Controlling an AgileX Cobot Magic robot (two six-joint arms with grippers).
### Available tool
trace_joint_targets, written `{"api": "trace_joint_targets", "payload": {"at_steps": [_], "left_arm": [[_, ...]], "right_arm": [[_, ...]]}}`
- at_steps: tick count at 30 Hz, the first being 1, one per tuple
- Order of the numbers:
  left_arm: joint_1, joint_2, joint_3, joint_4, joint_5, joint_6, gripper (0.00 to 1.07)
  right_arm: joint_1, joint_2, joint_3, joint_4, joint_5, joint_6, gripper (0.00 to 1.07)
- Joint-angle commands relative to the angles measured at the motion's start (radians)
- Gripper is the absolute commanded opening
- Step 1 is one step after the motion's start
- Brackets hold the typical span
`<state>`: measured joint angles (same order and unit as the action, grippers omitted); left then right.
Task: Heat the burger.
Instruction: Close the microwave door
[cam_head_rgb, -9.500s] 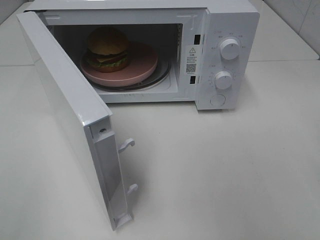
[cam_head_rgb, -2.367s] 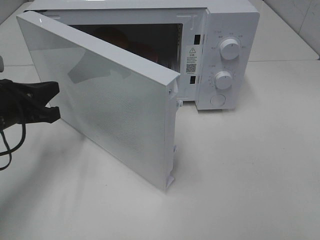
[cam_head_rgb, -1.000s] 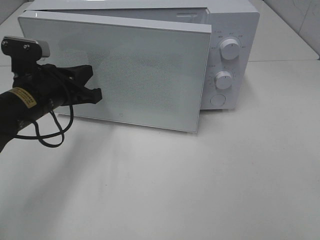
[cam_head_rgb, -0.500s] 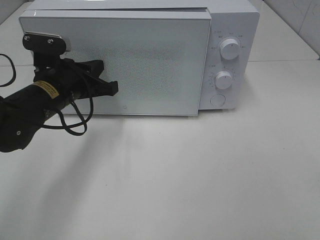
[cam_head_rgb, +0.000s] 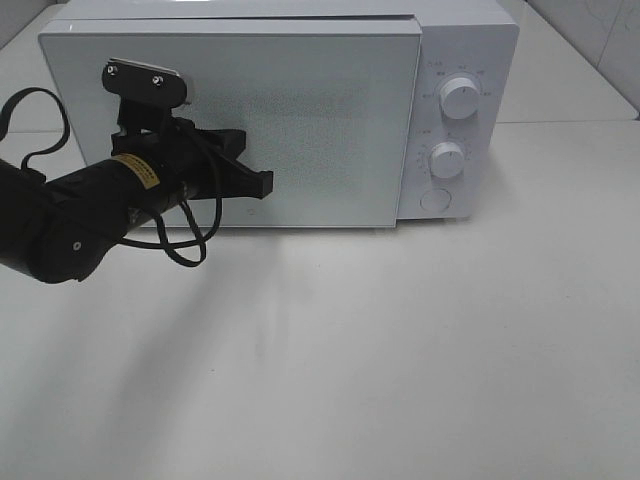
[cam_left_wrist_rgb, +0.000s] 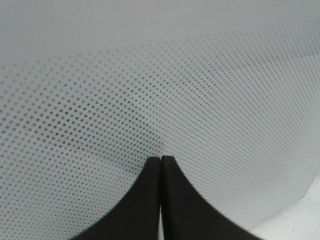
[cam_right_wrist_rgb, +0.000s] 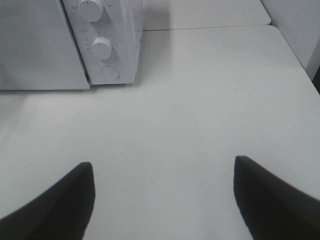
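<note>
We cannot see the burger now: it is hidden behind the door (cam_head_rgb: 300, 120) of the microwave (cam_head_rgb: 465, 40). Earlier, with the door swung wide, it sat on a pink plate inside. A little earlier the door was ajar; now it lies flat against the microwave's front. The left end effector (cam_head_rgb: 262, 185) has moved further right across the door since then. Its fingers are pressed together with nothing between them, and their tips rest against the dotted panel in the left wrist view (cam_left_wrist_rgb: 160, 165). The two knobs (cam_head_rgb: 459, 98) to the right of the door are untouched. The right end effector (cam_right_wrist_rgb: 165, 170) hangs over the bare table (cam_head_rgb: 400, 350), well apart from the microwave, with its fingers spread wide and empty.
</note>
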<state>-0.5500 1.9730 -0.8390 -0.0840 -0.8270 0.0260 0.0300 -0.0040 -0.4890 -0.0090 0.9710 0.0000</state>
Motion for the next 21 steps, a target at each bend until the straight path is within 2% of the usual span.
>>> {"api": "trace_joint_targets", "payload": {"at_steps": [1,7,9,21], "left_arm": [[0.021,-0.005,-0.061,-0.114,-0.074,0.003,0.0],[0.021,-0.005,-0.099,-0.139,-0.036,0.025,0.0],[0.021,0.002,-0.131,-0.162,-0.014,0.066,0.0],[0.007,0.018,-0.167,-0.17,-0.006,0.059,0.0]], "right_arm": [[-0.005,-0.029,0.001,-0.004,-0.006,0.0,0.76],[-0.005,-0.029,0.001,-0.004,-0.006,0.0,0.76],[-0.005,-0.029,0.001,-0.004,-0.006,0.0,0.76],[-0.005,-0.029,0.001,-0.004,-0.006,0.0,0.76]]}}
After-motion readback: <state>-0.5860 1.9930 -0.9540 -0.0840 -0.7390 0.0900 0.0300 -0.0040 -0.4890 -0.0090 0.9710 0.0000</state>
